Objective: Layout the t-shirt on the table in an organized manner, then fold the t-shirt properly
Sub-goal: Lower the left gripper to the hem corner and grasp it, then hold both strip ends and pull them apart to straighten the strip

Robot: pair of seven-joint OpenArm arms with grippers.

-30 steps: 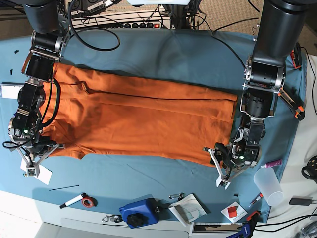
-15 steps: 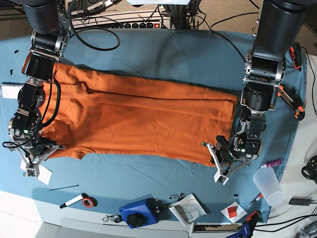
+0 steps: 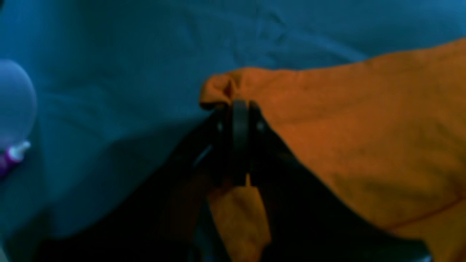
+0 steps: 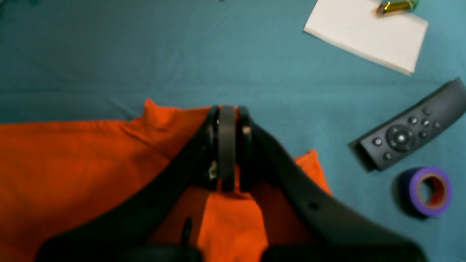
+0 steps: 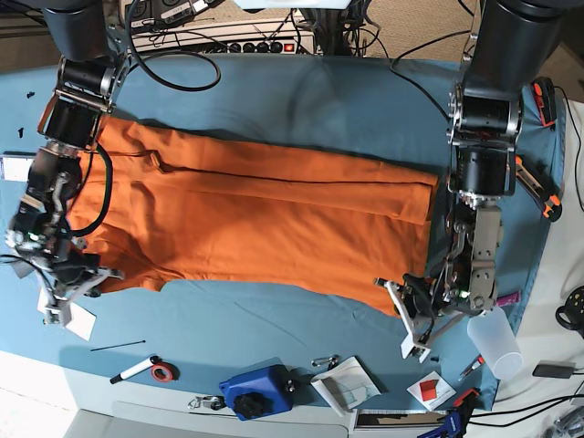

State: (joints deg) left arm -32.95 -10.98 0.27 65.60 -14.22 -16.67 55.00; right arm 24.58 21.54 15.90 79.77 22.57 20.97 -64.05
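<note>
Base view: the left gripper [image 5: 412, 308] has risen higher than before, and the plain bright orange cotton t-shirt [image 5: 255, 219] lies flat, folded lengthwise, on the teal-blue cloth-covered table [image 5: 301, 100]. Left wrist view: jaws pinch a bunched corner of the shirt [image 3: 364, 127]. Right wrist view: the right gripper [image 4: 227, 145], angled down, is clamped on an orange edge [image 4: 72, 160].

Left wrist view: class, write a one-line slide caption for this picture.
Left gripper shut on the corner of the orange t-shirt, over the teal table.
</note>
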